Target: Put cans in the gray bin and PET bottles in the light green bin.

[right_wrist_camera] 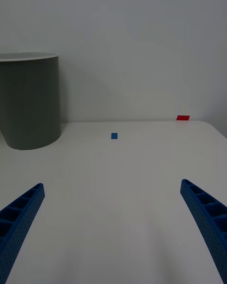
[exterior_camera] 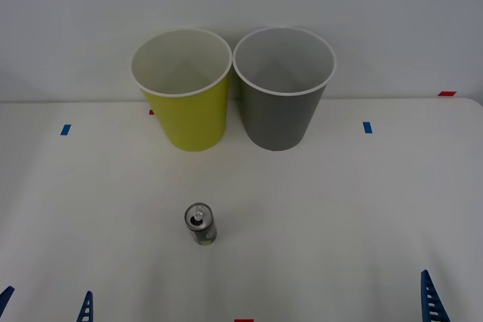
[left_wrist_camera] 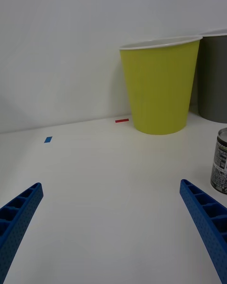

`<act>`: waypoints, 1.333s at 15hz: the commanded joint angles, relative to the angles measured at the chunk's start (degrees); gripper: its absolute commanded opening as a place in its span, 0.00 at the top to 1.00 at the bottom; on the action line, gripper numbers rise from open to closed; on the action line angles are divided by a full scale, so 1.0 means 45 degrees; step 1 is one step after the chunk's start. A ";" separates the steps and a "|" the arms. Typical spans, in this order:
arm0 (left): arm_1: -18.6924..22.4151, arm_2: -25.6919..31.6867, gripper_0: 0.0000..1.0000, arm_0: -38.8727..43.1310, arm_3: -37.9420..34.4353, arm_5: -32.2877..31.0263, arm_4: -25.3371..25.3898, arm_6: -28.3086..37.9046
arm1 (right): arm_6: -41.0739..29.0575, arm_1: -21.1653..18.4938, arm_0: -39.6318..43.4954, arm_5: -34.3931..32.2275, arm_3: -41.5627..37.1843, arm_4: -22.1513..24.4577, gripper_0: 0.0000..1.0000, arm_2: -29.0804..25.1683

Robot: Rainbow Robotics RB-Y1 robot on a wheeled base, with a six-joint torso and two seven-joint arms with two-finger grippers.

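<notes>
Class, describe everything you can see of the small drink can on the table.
The can is small and dark gray to black, with a silver top, a pull tab and yellow-green label marks; it looks like metal. It stands upright on the white table, alone, nearer the robot than the light green bin and the gray bin. Nothing but the table touches it. Both end effectors are open and well clear of it.

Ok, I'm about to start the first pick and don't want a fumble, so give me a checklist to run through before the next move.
1. Can upright on the table: ok.
2. Space around the can free of other things: ok.
3. Gray bin upright, mouth open: ok.
4. Light green bin apart from the can: ok.
5. Left end effector open, holding nothing: ok.
6. Right end effector open, holding nothing: ok.
</notes>
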 commanded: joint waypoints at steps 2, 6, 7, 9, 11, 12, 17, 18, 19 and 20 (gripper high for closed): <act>0.0000 0.0000 0.00 0.0000 0.0000 0.0000 0.0000 0.0000 | 0.0000 0.0000 0.0000 0.0000 0.0000 0.0001 0.00 0.0000; 0.0000 0.0000 0.00 0.0000 0.0000 0.0000 0.0000 0.0000 | 0.0000 0.0000 0.0000 0.0000 0.0000 0.0001 0.00 0.0000; 0.0000 0.0000 0.00 0.0000 0.0000 0.0000 0.0000 0.0000 | 0.0000 0.0000 0.0000 0.0000 0.0000 0.0001 0.00 0.0000; 0.0000 0.0000 0.00 0.0000 0.0000 0.0000 0.0000 0.0000 | 0.0000 0.0000 0.0000 0.0000 0.0000 0.0001 0.00 0.0000; 0.0000 0.0000 0.00 0.0000 0.0000 0.0000 0.0000 0.0000 | 0.0000 0.0000 0.0000 0.0000 0.0000 0.0001 0.00 0.0000; 0.0000 0.0000 0.00 0.0000 0.0000 0.0000 0.0000 0.0000 | 0.0000 0.0000 0.0000 0.0000 0.0000 0.0001 0.00 0.0000; 0.0273 -0.0059 0.00 -0.0391 0.0586 0.0019 -0.0078 0.0000 | 0.0000 0.0000 0.0000 0.0000 0.0000 0.0001 0.00 0.0000; 0.0469 0.0019 0.00 -0.0430 0.0586 -0.0059 -0.0117 0.0039 | 0.0000 0.0000 0.0000 0.0000 0.0000 0.0001 0.00 0.0000; 0.0801 0.0019 0.00 -0.0625 0.0586 -0.0176 -0.0117 0.0058 | 0.0000 0.0000 0.0000 0.0000 0.0000 0.0001 0.00 0.0000; 0.1231 0.0000 0.00 -0.0898 0.0625 -0.0176 -0.0117 0.0058 | 0.0000 0.0000 0.0000 0.0000 0.0000 0.0001 0.00 0.0000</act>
